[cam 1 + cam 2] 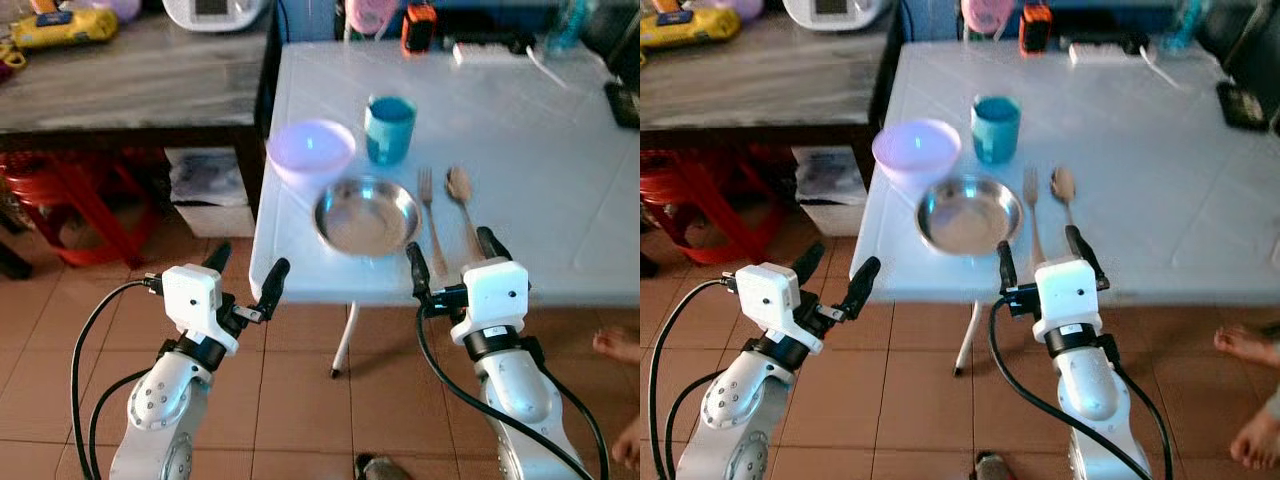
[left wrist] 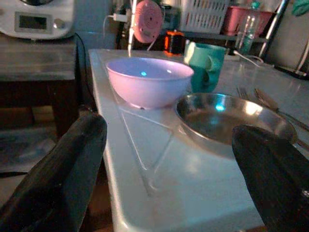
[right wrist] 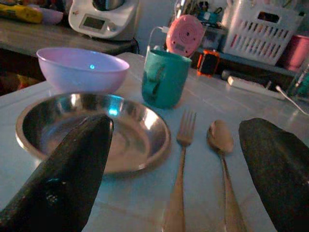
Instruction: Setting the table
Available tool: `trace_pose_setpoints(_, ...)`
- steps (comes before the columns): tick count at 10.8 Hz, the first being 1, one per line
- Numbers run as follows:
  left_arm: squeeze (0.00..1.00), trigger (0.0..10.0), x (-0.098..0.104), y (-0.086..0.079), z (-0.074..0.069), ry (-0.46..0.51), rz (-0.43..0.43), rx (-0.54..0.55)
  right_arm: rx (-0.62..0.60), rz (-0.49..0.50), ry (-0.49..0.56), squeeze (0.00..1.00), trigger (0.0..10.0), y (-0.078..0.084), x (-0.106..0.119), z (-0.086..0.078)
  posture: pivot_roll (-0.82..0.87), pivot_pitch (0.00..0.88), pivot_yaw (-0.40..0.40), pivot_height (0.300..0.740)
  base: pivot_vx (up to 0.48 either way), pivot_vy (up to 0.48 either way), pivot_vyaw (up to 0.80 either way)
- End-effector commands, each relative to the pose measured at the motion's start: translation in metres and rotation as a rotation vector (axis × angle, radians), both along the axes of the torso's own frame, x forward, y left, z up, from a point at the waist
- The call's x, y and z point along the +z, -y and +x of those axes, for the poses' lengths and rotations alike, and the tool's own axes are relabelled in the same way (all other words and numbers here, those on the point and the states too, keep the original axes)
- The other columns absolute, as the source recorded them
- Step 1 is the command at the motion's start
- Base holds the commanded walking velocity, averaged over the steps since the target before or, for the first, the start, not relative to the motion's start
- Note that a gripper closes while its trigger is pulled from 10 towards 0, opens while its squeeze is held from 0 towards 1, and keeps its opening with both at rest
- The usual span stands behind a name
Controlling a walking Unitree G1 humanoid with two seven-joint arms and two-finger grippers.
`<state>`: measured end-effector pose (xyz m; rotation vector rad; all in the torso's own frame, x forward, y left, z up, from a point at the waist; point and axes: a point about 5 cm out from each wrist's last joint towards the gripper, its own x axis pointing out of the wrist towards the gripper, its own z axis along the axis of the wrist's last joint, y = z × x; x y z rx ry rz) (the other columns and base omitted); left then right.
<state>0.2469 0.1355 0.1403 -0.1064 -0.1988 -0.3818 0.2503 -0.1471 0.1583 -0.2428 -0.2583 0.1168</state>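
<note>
Left eye view: we look down at a white table (image 1: 520,170) with a place setting near its front edge. A steel plate (image 1: 366,215) sits there, with a fork (image 1: 430,210) just to its right and a spoon (image 1: 462,195) beside the fork. Behind the plate stand a lilac bowl (image 1: 311,148) and a teal cup (image 1: 389,129), close together. Our left gripper (image 1: 246,277) hovers off the table's front left corner, fingers spread wide and holding nothing. Our right gripper (image 1: 452,258) hangs at the front edge before the fork and spoon, also wide and empty. A red stool (image 1: 70,195) stands under a wooden side table (image 1: 130,80).
</note>
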Motion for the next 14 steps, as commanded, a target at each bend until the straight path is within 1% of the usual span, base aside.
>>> trace_pose_setpoints(1, 0.0, 10.0, -0.003, -0.001, -0.002, -0.01, 0.005, -0.009, 0.009, 0.004, 0.004, 0.0, 10.0, -0.002, 0.001, -0.002, -0.09, 0.187, 0.06, 0.74, 0.322, 0.0, 0.0)
trace_pose_setpoints(4, 0.0, 10.0, -0.005, -0.001, -0.002, -0.013, 0.008, -0.017, 0.015, 0.001, 0.003, 0.0, 10.0, -0.002, 0.001, -0.001, -0.09, 0.184, 0.056, 0.74, 0.323, 0.0, 0.0)
trace_pose_setpoints(8, 0.0, 10.0, -0.006, -0.004, -0.006, -0.016, 0.009, -0.036, 0.018, -0.005, 0.005, 0.0, 10.0, -0.003, 0.001, -0.002, -0.09, 0.186, 0.059, 0.74, 0.0, 0.0, 0.0)
trace_pose_setpoints(11, 0.0, 10.0, -0.008, -0.007, -0.014, -0.031, 0.03, -0.087, 0.001, -0.011, 0.008, 0.0, 10.0, 0.001, 0.002, -0.004, -0.09, 0.194, 0.06, 0.74, 0.0, 0.0, 0.0)
trace_pose_setpoints(12, 0.0, 10.0, -0.008, -0.008, -0.015, -0.038, 0.038, -0.116, -0.012, -0.013, 0.009, 0.0, 10.0, 0.004, 0.003, -0.005, -0.1, 0.198, 0.059, 0.74, 0.0, 0.0, 0.0)
trace_pose_setpoints(13, 0.0, 10.0, -0.008, -0.007, -0.015, -0.035, 0.056, -0.15, -0.043, -0.023, 0.016, 0.0, 10.0, 0.01, 0.005, -0.007, -0.11, 0.202, 0.062, 0.74, 0.0, 0.0, 0.0)
trace_pose_setpoints(14, 0.0, 10.0, -0.008, -0.007, -0.017, -0.032, 0.079, -0.179, -0.095, -0.03, 0.016, 0.0, 10.0, 0.021, 0.007, -0.012, -0.11, 0.203, 0.064, 0.74, 0.0, 0.0, 0.0)
